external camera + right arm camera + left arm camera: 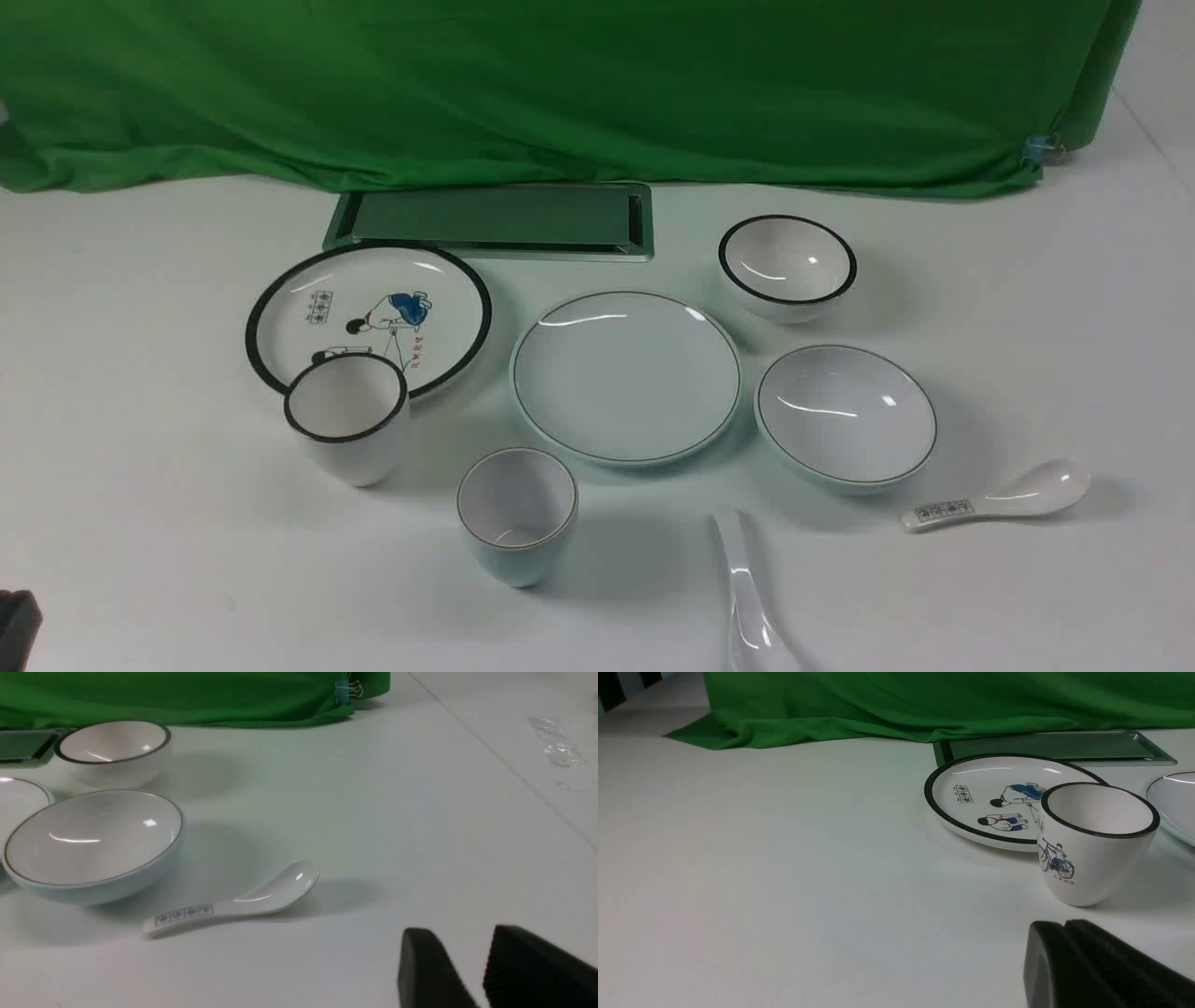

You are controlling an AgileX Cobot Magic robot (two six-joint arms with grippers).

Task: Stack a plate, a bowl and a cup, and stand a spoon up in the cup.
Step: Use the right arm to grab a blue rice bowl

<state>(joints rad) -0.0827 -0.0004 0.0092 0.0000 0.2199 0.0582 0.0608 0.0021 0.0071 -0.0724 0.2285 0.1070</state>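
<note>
Nothing legible anywhere. On the cartoon plate (985, 777) there's a small boxed row of characters plus a red line of characters, too small to read. The white cup (1092, 858) has red characters under its bicycle drawing, unreadable. The patterned spoon (233, 905) has boxed characters on its handle, blurred.

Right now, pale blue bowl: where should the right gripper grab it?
Probably its right rim, from above, pinching the wall. The bowl sits upright and empty, looks too wide to span, and the plate crowds its left.
</note>
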